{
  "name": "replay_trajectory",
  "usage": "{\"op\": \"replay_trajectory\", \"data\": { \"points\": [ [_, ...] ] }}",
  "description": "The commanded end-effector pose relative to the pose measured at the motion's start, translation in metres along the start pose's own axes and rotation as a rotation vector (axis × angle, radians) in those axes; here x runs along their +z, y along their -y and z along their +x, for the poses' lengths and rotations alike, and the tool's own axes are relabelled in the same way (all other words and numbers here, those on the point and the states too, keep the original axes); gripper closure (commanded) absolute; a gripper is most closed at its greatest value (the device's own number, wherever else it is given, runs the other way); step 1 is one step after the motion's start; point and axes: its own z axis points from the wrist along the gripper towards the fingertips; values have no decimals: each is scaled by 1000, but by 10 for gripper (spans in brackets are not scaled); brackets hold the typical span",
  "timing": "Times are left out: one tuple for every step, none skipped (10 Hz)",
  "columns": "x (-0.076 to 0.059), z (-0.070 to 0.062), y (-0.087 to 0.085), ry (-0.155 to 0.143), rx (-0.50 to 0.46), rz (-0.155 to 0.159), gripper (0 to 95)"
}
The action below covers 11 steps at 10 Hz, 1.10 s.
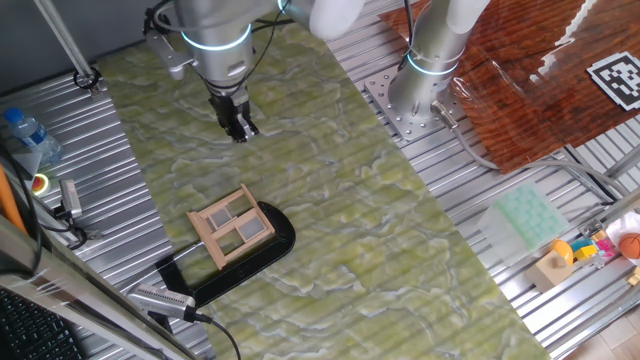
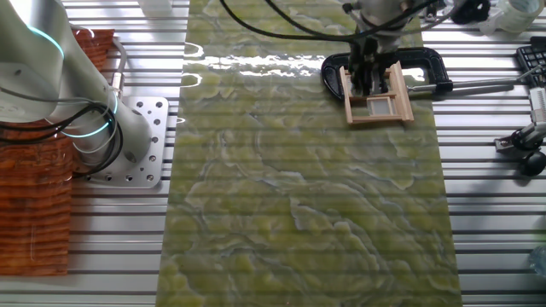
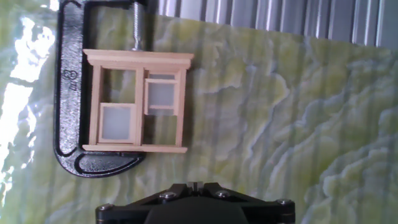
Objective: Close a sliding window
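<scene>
The sliding window is a small light-wood frame with two grey panes, held on a glossy black clamp-like base on the green mat. In the hand view the window has its two panes offset, one low on the left and one high on the right, with gaps left beside them. My gripper hangs above the mat, apart from the window and empty, with its fingers together. In the other fixed view the gripper overlaps the window. In the hand view only the fingertips show at the bottom edge.
The clamp's screw handle sticks out at the front left. A water bottle stands at the left edge. The arm's base, a red-brown board, a pale green pad and a tan block lie to the right.
</scene>
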Motion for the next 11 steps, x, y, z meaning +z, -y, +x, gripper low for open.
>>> {"op": "replay_trajectory", "data": {
  "points": [
    [-4, -11, -4, 0, -78, -1, 950],
    [-4, -14, -8, 0, -96, -1, 950],
    [-3, -16, -11, 3, -110, 0, 950],
    [-2, -18, -15, 7, -122, -3, 950],
    [0, -22, -22, 8, -167, -3, 950],
    [0, -25, -28, 6, -171, -3, 950],
    [1, -29, -36, 3, -186, -4, 950],
    [2, -33, -41, 3, -224, -3, 950],
    [2, -39, -45, 5, -282, -3, 950],
    [3, -43, -47, 5, -309, -3, 950],
    [4, -48, -49, 4, -359, -4, 950]
  ]
}}
